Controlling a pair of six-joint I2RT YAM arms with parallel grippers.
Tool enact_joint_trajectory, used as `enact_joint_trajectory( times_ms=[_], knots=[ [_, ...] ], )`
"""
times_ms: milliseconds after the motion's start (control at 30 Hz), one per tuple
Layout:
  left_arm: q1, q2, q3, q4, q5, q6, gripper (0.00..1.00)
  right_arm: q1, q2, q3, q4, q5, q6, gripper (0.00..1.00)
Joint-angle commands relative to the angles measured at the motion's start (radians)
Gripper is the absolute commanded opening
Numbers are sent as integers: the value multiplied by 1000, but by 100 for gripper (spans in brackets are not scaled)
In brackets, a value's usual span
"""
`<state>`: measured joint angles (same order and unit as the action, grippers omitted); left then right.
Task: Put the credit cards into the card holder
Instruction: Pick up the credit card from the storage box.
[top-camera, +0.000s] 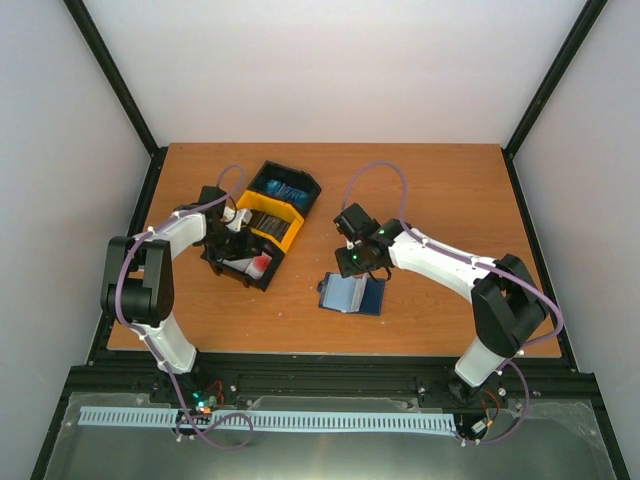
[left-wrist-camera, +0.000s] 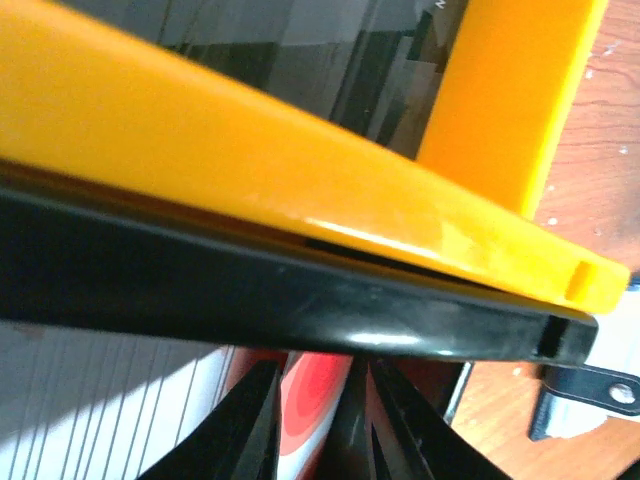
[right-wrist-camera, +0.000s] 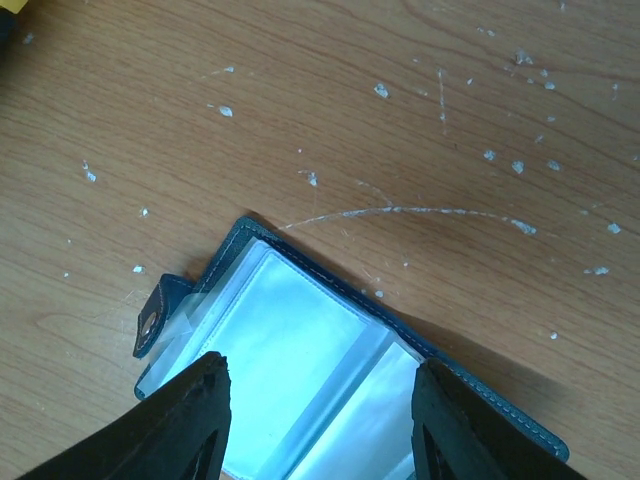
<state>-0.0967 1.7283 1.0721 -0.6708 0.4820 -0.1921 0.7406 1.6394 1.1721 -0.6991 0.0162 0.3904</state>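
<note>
Left gripper (top-camera: 238, 247) is reaching down into the near compartment of the black-and-yellow bin tray (top-camera: 285, 232), on the left part of the table (top-camera: 450, 190). Its fingers are standing close on both sides of a white card with a red circle (left-wrist-camera: 308, 400); I cannot tell whether they are clamping it. Blue cards (top-camera: 283, 189) are lying in the far compartment. More to the right, the card holder (top-camera: 352, 296) is lying open and flat on the wood, its pale pockets facing up. The right gripper (right-wrist-camera: 320, 368) is hanging just over it with jaws wide apart, holding nothing.
</note>
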Motion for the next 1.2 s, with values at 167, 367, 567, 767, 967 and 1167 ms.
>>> enact_joint_trajectory(
  times_ms=[167, 367, 567, 767, 967, 1167],
  knots=[
    [3, -15, -24, -11, 181, -38, 26, 13, 2, 12, -2, 46, 17, 50],
    [3, -12, -46, -12, 257, -96, 29, 13, 2, 9, -4, 45, 12, 50],
    [3, -10, -52, 0, 346, -138, 30, 13, 0, 5, -4, 47, 10, 50],
    [3, 9, -84, 18, 380, -160, 31, 13, -6, -9, 0, 50, 9, 50],
    [-1, 0, -102, 37, 406, -174, 31, 13, -4, -12, 4, 51, 11, 50],
    [-20, 9, -111, 56, 394, -204, 31, 13, -1, -12, 6, 51, 12, 50]
  ],
)
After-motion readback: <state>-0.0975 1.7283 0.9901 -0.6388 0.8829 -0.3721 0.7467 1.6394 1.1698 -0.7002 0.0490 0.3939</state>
